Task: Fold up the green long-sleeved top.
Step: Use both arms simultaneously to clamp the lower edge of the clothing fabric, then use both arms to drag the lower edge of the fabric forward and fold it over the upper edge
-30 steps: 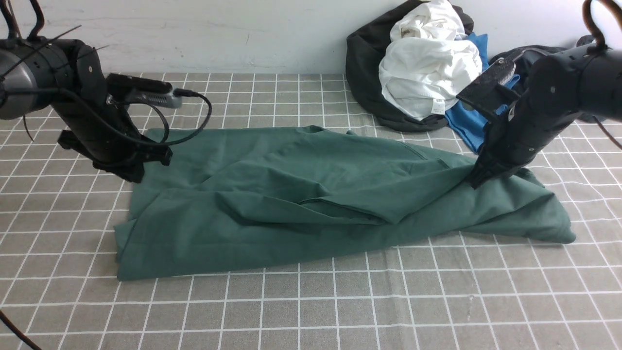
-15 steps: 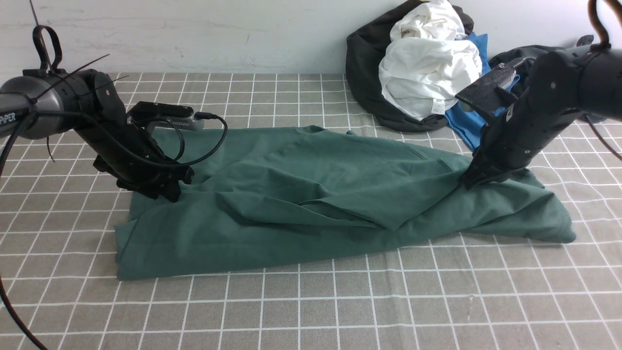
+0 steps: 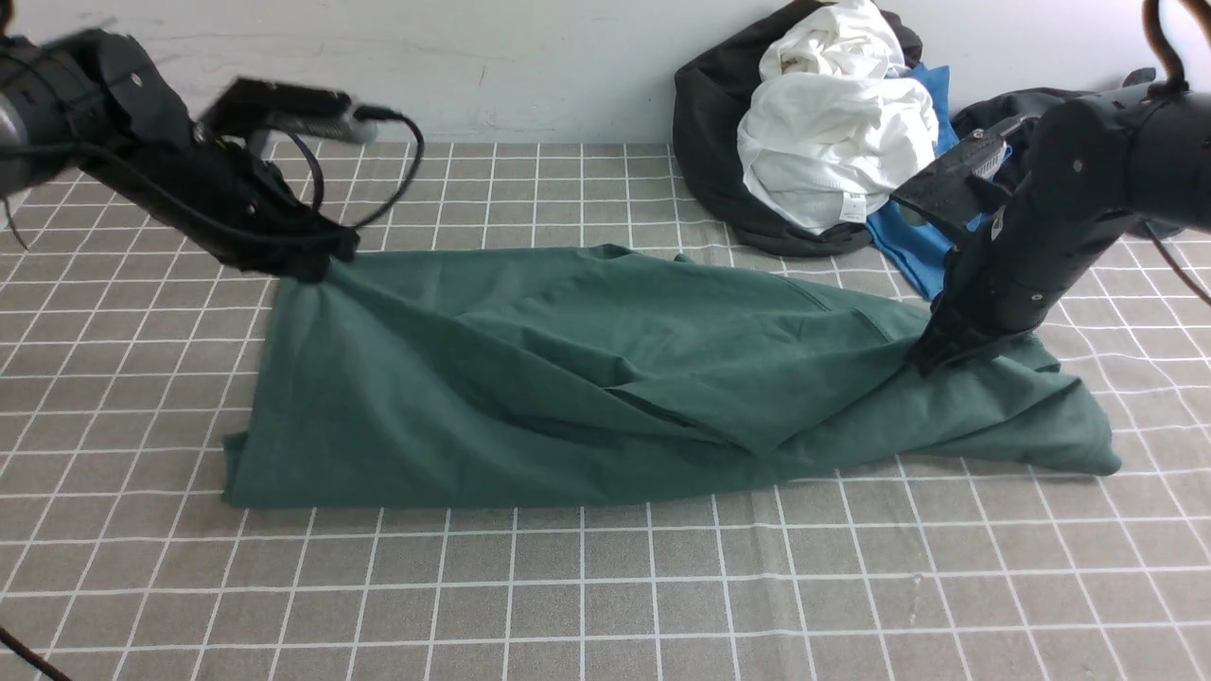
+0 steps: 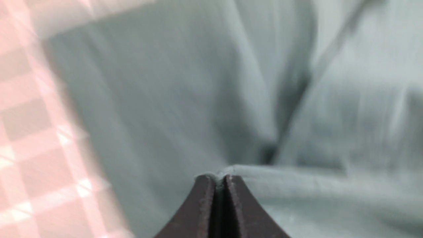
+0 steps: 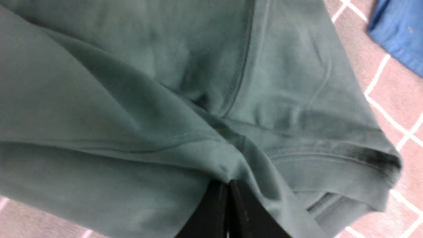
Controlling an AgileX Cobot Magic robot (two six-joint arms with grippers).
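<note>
The green long-sleeved top (image 3: 587, 378) lies spread across the checked cloth, folded over on itself with creases. My left gripper (image 3: 317, 270) is shut on a fold near its left end and holds that fold raised off the table, the cloth stretched taut below it. In the left wrist view the closed jaws pinch a ridge of the green long-sleeved top (image 4: 165, 99) at the left gripper (image 4: 216, 177). My right gripper (image 3: 922, 364) is shut on a fold at the top's right end. The right wrist view shows the right gripper (image 5: 228, 181) pinching the green long-sleeved top (image 5: 132, 99) near a stitched hem.
A pile of clothes sits at the back right: a black garment (image 3: 719, 142), a white one (image 3: 833, 132) on it and a blue T-shirt (image 3: 913, 236) beside my right arm. The wall (image 3: 473, 57) runs just behind. Grey checked tablecloth (image 3: 605, 586) covers the table.
My left gripper closed on a fold near the top's left end and lifted it up and back toward the wall, pulling the cloth taut. The right gripper stayed shut on its fold, barely shifting.
</note>
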